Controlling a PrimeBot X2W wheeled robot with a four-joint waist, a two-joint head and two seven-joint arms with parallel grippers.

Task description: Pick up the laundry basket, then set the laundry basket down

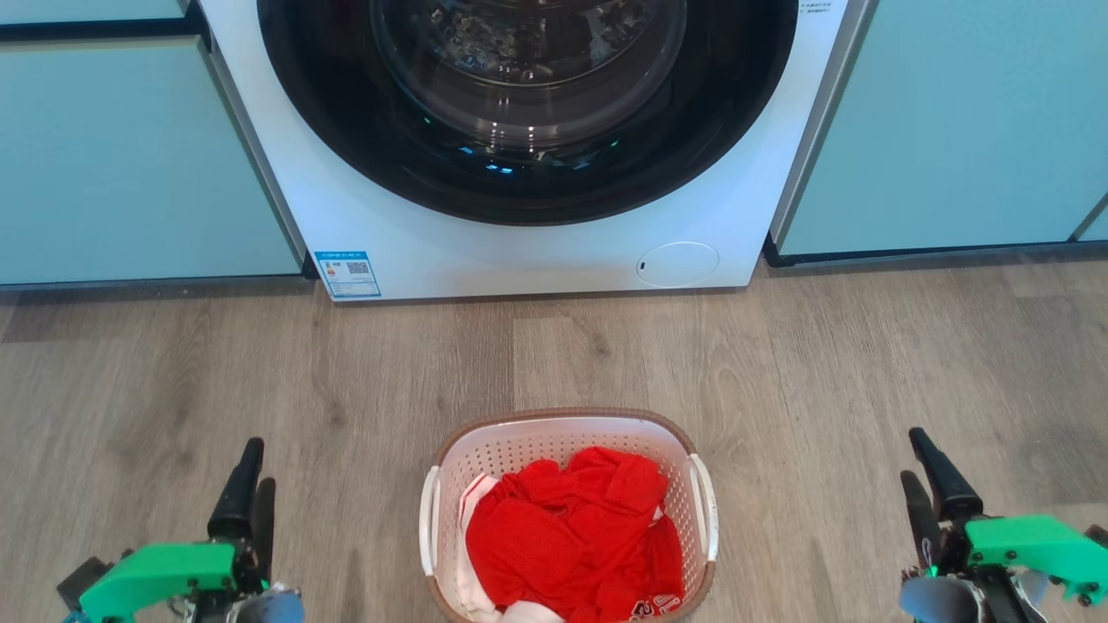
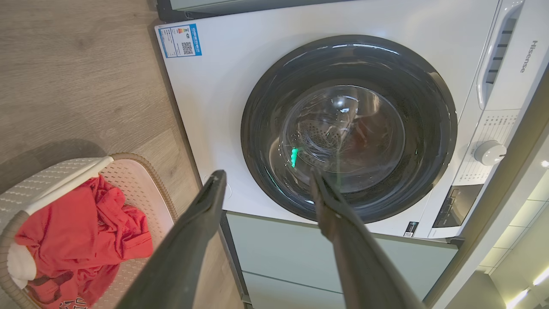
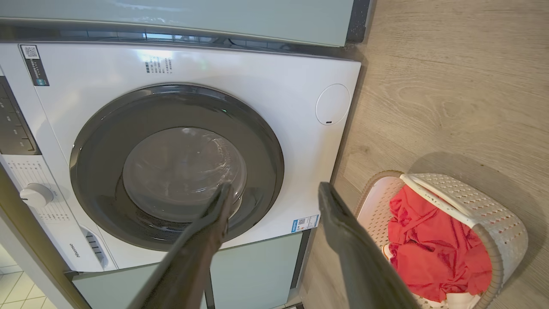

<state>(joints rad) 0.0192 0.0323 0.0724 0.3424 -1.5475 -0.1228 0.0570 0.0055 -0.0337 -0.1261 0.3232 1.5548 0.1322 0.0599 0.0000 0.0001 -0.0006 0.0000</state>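
While the laundry basket (image 1: 519,450) is sitting on the floor (image 1: 260,372), the left claw (image 1: 258,467) is hanging wide open. The right claw (image 1: 911,454) is hanging wide too.

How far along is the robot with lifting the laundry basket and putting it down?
Nothing looks done yet: the laundry basket sits on the floor, holding red clothing. Nothing is in hand: the left gripper and right gripper are open, empty, out to either side, apart from it. Left: grasp the handles, lift, then set it down.
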